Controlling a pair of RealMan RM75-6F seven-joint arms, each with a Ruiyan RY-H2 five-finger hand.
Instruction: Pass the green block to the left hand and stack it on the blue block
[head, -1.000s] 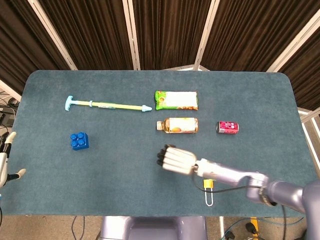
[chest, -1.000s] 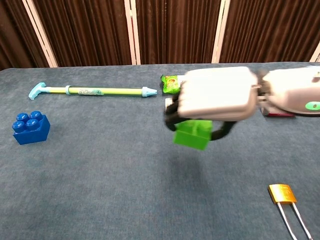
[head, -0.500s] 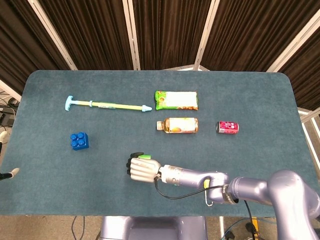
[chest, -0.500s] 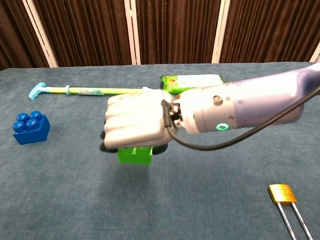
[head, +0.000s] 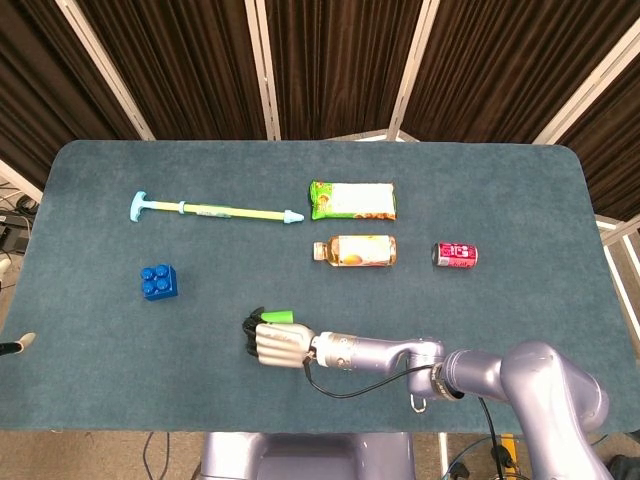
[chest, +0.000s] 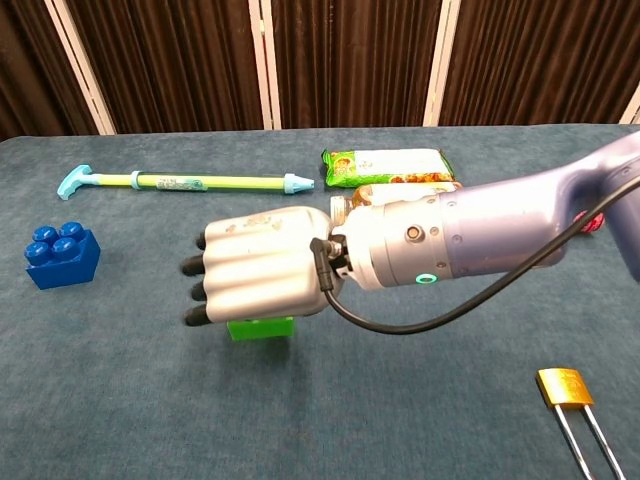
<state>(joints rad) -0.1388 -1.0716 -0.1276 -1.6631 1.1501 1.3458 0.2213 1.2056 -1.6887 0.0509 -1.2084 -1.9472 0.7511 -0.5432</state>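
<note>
My right hand reaches across the front middle of the table with its fingers opened, letting go of the green block. In the chest view the green block pokes out under the right hand, just above or on the cloth; I cannot tell which. The blue block sits alone on the left side, well apart from the hand, and shows as the blue block in the chest view. Only a sliver of my left hand peeks in at the left edge of the head view.
At the back lie a long pale pump tool, a green snack packet, a drink bottle and a red can. A yellow padlock lies at the front right. The table's front edge runs close under my right arm.
My right hand has carried the green block leftward across the front of the table. The left hand has slipped almost out of the head view.
</note>
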